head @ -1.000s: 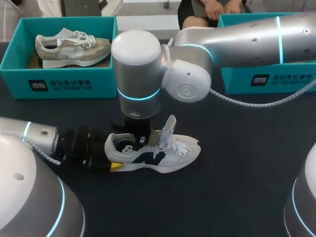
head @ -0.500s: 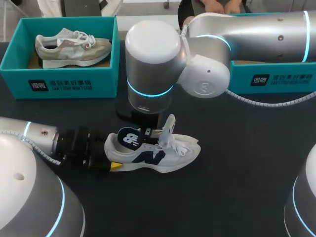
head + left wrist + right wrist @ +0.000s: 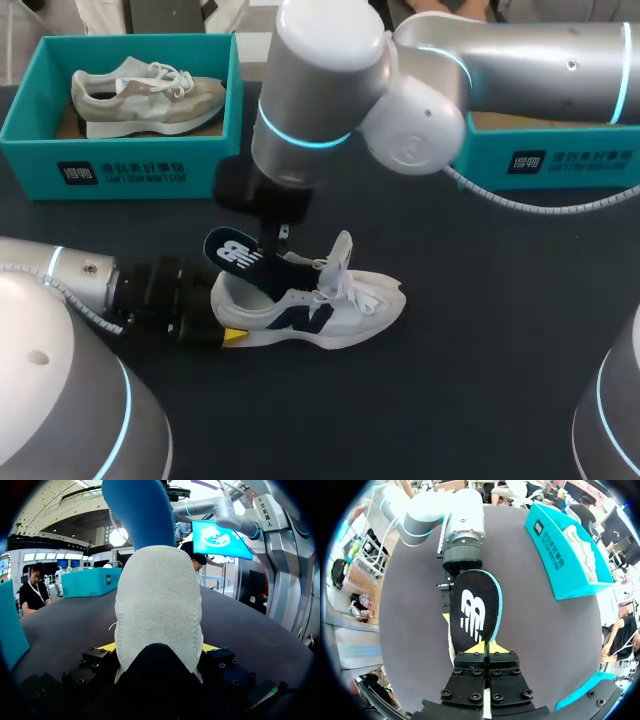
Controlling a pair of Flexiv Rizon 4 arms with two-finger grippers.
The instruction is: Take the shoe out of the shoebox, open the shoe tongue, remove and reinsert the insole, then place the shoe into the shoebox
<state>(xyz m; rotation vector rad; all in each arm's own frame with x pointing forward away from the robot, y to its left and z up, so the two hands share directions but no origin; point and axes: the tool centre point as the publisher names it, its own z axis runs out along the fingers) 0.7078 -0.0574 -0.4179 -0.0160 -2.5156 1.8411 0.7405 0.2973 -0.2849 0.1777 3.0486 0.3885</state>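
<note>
The shoe lies out on the dark bench, tongue raised, with my left hand clamped on its heel. Above it, my right hand pinches the insole, which is nearly free. Reinserting and boxing are left. Behind the shoe stand a teal shoebox holding another shoe and a second shoebox.

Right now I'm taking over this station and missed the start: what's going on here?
The left gripper clamps the heel of the white shoe, which lies on the table. The right gripper pinches the dark insole, holding it heel end up above the shoe, its front end seemingly inside the opening. The shoe's tongue stands upright. A beige shoe lies in the teal shoebox at the table's far left.
</note>
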